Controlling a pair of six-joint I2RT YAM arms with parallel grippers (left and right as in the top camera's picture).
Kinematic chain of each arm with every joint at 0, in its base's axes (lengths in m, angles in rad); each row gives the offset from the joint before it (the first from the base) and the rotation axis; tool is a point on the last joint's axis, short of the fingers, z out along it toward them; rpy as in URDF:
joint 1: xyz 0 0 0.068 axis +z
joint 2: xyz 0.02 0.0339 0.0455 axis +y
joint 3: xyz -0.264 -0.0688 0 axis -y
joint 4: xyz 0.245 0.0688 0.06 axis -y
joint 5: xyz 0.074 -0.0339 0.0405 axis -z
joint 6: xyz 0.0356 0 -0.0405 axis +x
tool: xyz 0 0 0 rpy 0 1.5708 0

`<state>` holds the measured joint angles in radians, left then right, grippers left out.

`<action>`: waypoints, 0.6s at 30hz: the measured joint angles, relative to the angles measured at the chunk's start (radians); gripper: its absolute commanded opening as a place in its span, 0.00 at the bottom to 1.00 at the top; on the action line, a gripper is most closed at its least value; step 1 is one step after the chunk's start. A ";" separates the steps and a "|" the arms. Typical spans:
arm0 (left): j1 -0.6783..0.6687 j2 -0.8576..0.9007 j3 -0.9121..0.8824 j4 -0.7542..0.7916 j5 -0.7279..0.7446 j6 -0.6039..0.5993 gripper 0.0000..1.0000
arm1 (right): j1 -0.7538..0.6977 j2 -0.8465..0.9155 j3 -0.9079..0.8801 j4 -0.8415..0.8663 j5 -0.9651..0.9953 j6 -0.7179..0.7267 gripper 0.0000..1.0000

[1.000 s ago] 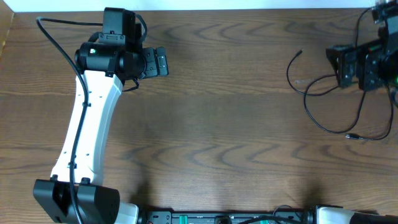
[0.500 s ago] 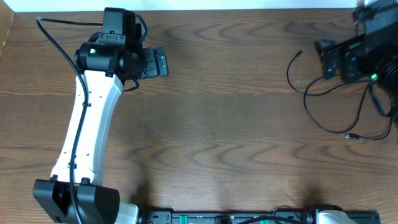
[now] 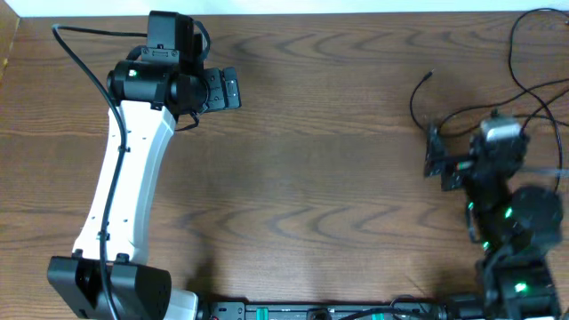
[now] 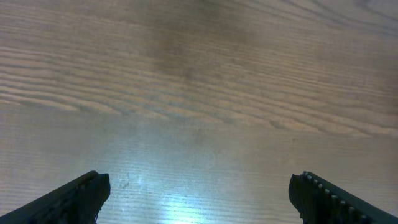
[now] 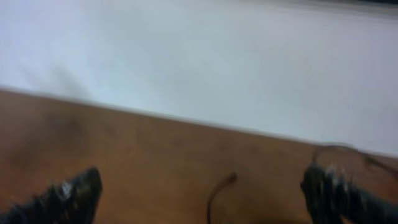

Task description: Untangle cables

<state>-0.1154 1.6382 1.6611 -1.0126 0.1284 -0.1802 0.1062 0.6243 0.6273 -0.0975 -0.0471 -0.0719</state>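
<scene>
Thin black cables (image 3: 416, 105) lie on the wooden table (image 3: 320, 178) at the right; one plug end (image 3: 430, 76) points up-right. More black strands (image 3: 516, 49) run toward the top right corner. I cannot make out a white cable. My right gripper (image 3: 434, 153) is open just below the cable loop, with its arm covering the cables further right. In the blurred right wrist view, a black cable end (image 5: 230, 179) lies on the table ahead of the open fingers (image 5: 205, 196). My left gripper (image 3: 231, 89) is open and empty at the far left, over bare wood (image 4: 202, 199).
The left arm's white link (image 3: 124, 178) runs from the front left base up to the wrist. A white wall (image 5: 199, 62) stands beyond the table's far edge. The robot's base rail (image 3: 320, 311) lies along the front edge.
My right arm has swung from the far right edge toward the front and left. It now sits over the lower cable loop, with the gripper pointing toward the table's far edge. The left arm has not moved.
</scene>
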 measured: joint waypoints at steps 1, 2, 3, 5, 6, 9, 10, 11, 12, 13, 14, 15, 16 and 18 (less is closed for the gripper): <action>0.000 0.000 0.000 -0.001 0.000 0.000 0.98 | 0.003 -0.038 -0.063 0.043 0.004 0.004 0.99; 0.000 0.000 0.000 -0.001 0.001 0.000 0.98 | 0.008 -0.090 -0.147 0.100 0.008 0.010 0.99; 0.000 0.000 0.000 -0.001 0.001 0.000 0.98 | 0.010 -0.130 -0.202 0.132 0.014 0.012 0.99; 0.000 0.000 0.000 -0.001 0.000 0.000 0.98 | 0.017 -0.200 -0.291 0.173 0.022 0.014 0.99; 0.000 0.000 0.000 -0.001 0.000 0.000 0.98 | 0.023 -0.236 -0.330 0.182 0.027 0.016 0.99; 0.000 0.000 0.000 -0.001 0.000 0.000 0.98 | 0.039 -0.346 -0.425 0.189 0.046 0.018 0.99; 0.000 0.000 0.000 -0.001 0.000 0.000 0.98 | 0.041 -0.373 -0.444 0.190 0.049 0.018 0.99; 0.000 0.000 0.000 -0.001 0.000 0.000 0.98 | 0.041 -0.407 -0.468 0.192 0.052 0.018 0.99; 0.000 0.000 0.000 -0.001 0.000 0.000 0.98 | 0.041 -0.435 -0.488 0.192 0.057 0.018 0.99; 0.000 0.000 0.000 -0.001 0.000 0.000 0.98 | 0.041 -0.473 -0.515 0.192 0.063 0.018 0.99; 0.000 0.000 0.000 -0.002 0.000 0.000 0.98 | 0.041 -0.492 -0.532 0.195 0.066 0.018 0.99; 0.000 0.000 0.000 0.000 0.000 0.000 0.98 | 0.041 -0.510 -0.547 0.196 0.067 0.018 0.99; 0.000 0.000 0.000 -0.002 0.000 0.000 0.98 | 0.041 -0.534 -0.568 0.195 0.068 0.019 0.99; 0.000 0.000 0.000 -0.001 0.000 0.000 0.98 | 0.041 -0.566 -0.598 0.183 0.070 0.023 0.99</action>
<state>-0.1154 1.6382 1.6608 -1.0134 0.1287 -0.1799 0.1474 0.0586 0.0292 0.0860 0.0227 -0.0490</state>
